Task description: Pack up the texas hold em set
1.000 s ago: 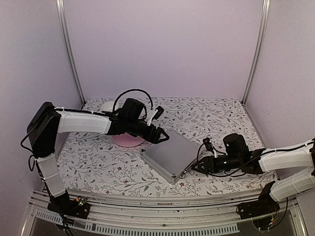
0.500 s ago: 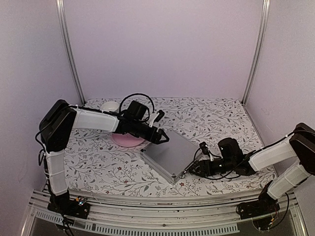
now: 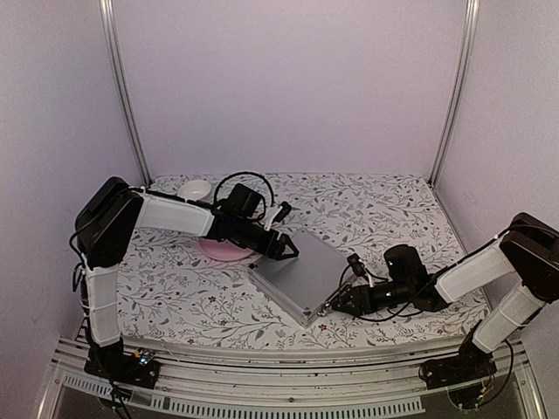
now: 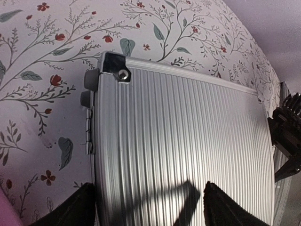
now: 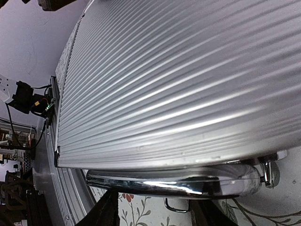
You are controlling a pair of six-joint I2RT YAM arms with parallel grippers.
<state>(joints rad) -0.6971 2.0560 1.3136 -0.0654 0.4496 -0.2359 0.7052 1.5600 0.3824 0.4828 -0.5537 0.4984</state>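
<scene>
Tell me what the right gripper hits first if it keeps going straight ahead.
Most likely the chrome handle on the edge of the silver case, which lies just ahead of the half-open right gripper; the exact gap is unclear.

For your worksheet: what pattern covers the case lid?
Case lid: silver parallel ridges; left wrist view.

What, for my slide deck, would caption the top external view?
Closed silver case on the floral table, left pincer over its far-left edge, right pincer at its near-right edge.
</scene>
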